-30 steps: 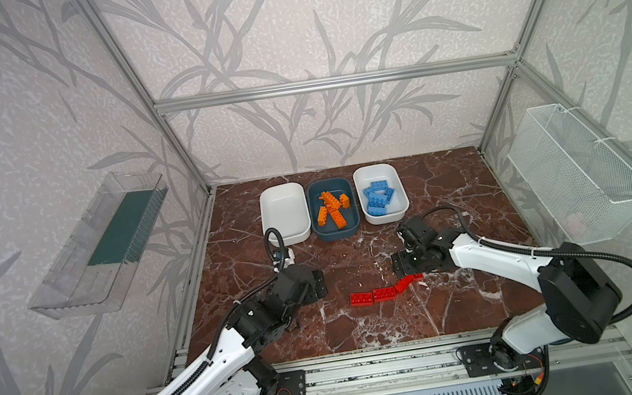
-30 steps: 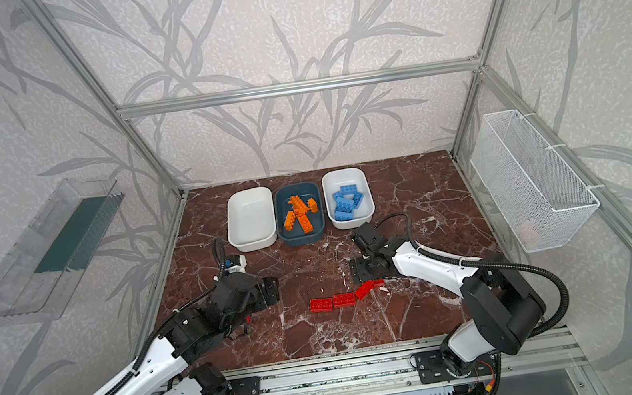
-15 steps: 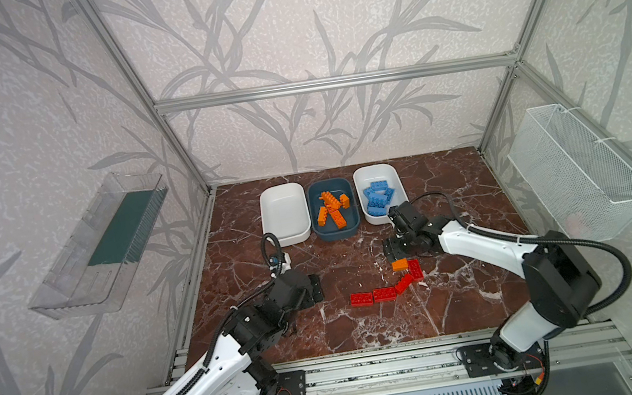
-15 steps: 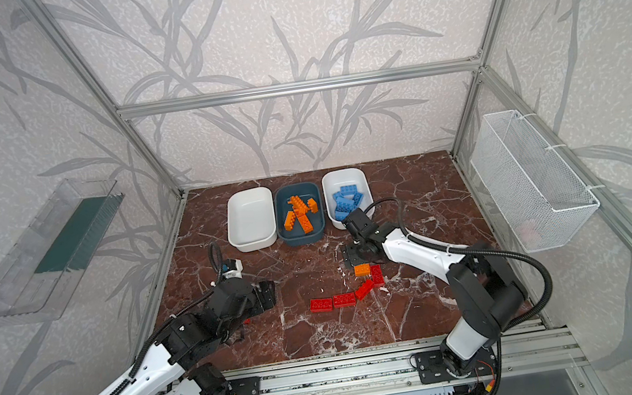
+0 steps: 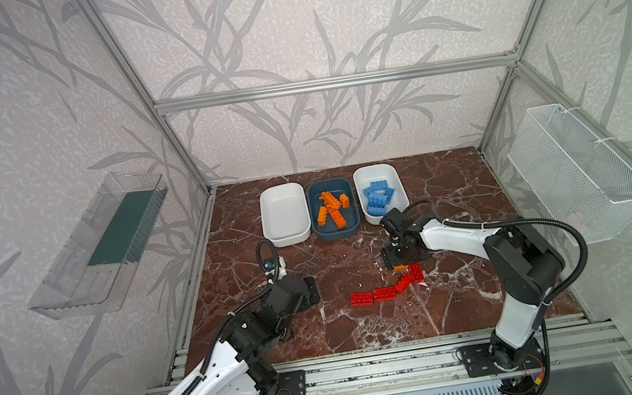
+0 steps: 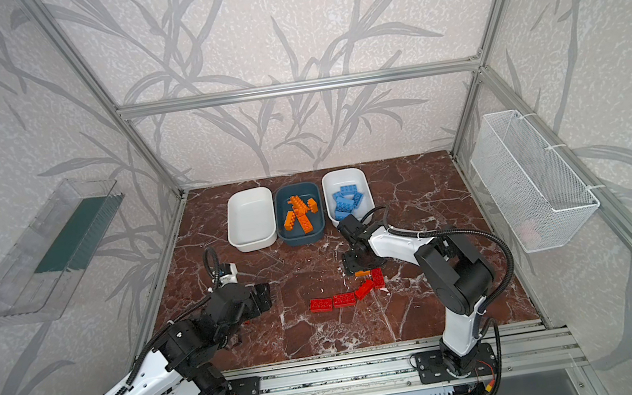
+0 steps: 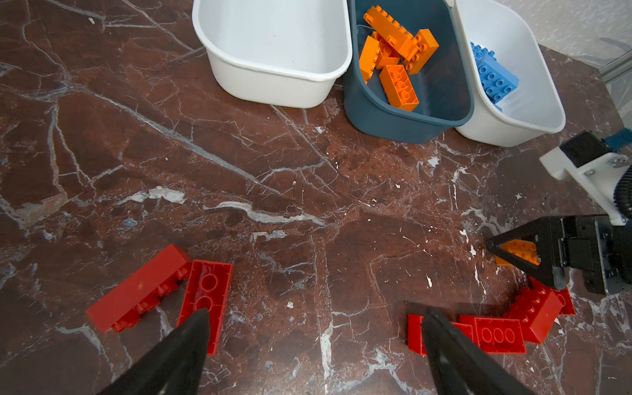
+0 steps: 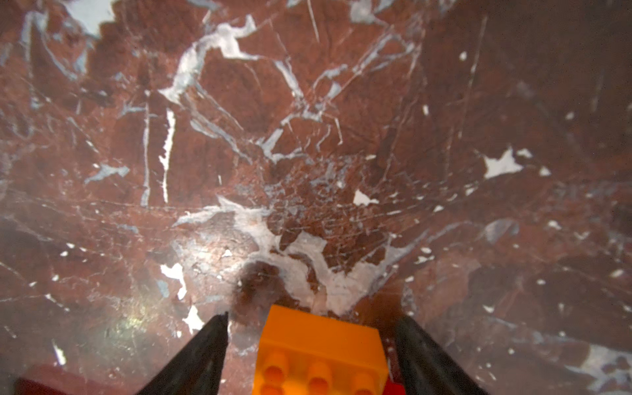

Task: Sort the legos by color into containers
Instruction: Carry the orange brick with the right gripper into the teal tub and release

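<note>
Right wrist view is showing the right gripper (image 8: 312,316) straddling an orange brick (image 8: 321,345) lying on the table (image 8: 307,136), jaws apart and not yet pinching it. Centring the brick before squeezing squarely should be avoiding a skewed grip and a nudge to the red bricks (image 5: 404,282) just beside. Its home, I judge, is the teal tub (image 5: 337,234).

A shiny, smooth finish is being shown by the red-brown marbled tabletop (image 5: 355,251). Glossy hard plastic is being shown by the small studded orange bricks (image 7: 398,82) and the white rounded tub (image 7: 266,83).
</note>
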Available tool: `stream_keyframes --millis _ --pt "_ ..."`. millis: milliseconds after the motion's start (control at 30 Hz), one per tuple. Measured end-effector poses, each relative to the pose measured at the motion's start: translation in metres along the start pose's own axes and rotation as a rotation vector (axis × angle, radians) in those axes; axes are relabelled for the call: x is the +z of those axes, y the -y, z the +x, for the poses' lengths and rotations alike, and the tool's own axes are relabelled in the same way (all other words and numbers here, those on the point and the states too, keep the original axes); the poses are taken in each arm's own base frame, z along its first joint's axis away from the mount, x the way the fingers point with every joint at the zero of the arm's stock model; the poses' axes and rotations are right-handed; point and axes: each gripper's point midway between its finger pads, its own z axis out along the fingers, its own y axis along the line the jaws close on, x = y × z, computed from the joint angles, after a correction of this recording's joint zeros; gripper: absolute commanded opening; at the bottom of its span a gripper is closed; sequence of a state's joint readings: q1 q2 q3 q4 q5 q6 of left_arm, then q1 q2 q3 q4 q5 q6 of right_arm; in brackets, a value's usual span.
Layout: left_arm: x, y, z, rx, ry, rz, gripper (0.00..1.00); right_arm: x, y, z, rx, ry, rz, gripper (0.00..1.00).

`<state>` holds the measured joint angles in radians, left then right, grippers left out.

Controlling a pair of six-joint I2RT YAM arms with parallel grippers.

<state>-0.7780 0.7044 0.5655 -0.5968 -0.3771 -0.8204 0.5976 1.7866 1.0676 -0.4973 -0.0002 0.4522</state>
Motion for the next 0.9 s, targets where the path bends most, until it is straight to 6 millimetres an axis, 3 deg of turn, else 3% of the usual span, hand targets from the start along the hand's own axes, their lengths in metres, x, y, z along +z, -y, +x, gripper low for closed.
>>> stream_keyframes --millis 133,300,567,900 --pt "0.001 0.000 0.001 -0.001 0.000 0.000 0.95 0.000 -0.004 0.004 -0.003 -0.003 0.009 0.55" --pt "0.005 -0.007 0.010 0.006 -0.014 -0.014 0.96 0.000 -0.010 0.011 -0.014 -0.013 0.023 0.44" --pt "0.004 -0.008 0.010 0.003 -0.009 -0.009 0.96 -0.007 -0.011 0.013 -0.006 -0.037 0.038 0.41" --pt "0.010 -0.009 0.015 0.017 -0.028 -0.029 0.96 -0.035 -0.033 -0.032 -0.025 0.051 0.011 0.39"
